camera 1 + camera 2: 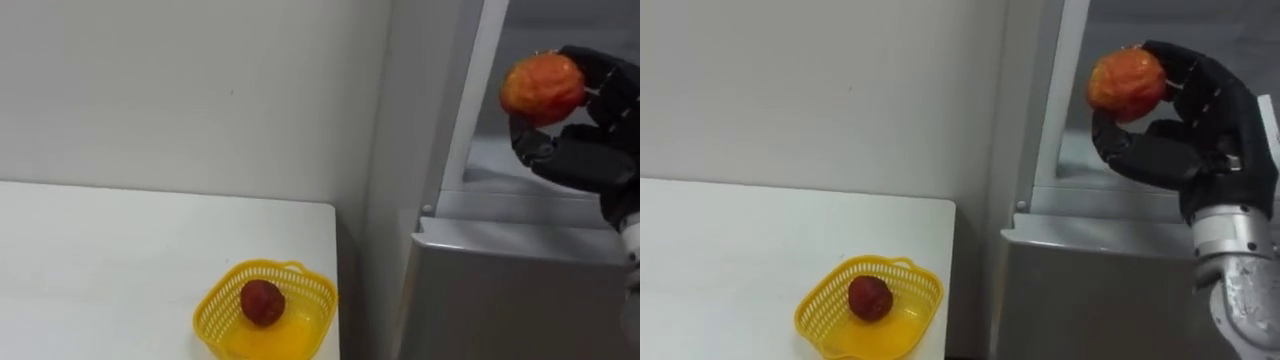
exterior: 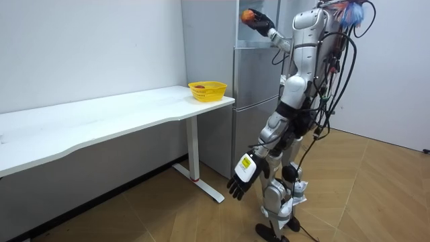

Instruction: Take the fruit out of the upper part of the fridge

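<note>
My right hand (image 1: 1185,130) is raised in front of the open upper fridge compartment (image 1: 1140,160), its dark fingers curled round an orange-red fruit (image 1: 1126,83). The same fruit (image 1: 541,88) shows at the top right of the left eye view, and in the room view it sits in the raised hand (image 2: 259,20) at the fridge's top. A yellow basket (image 1: 868,308) stands near the white table's right corner and holds a dark red fruit (image 1: 870,297). My left hand (image 2: 242,178) hangs low beside my leg, fingers straight.
The white table (image 1: 120,260) runs along the wall to the left of the grey fridge (image 2: 255,101). The lower fridge door (image 1: 510,290) is closed below my hand. In the room view I stand on wooden floor (image 2: 376,195) facing the fridge.
</note>
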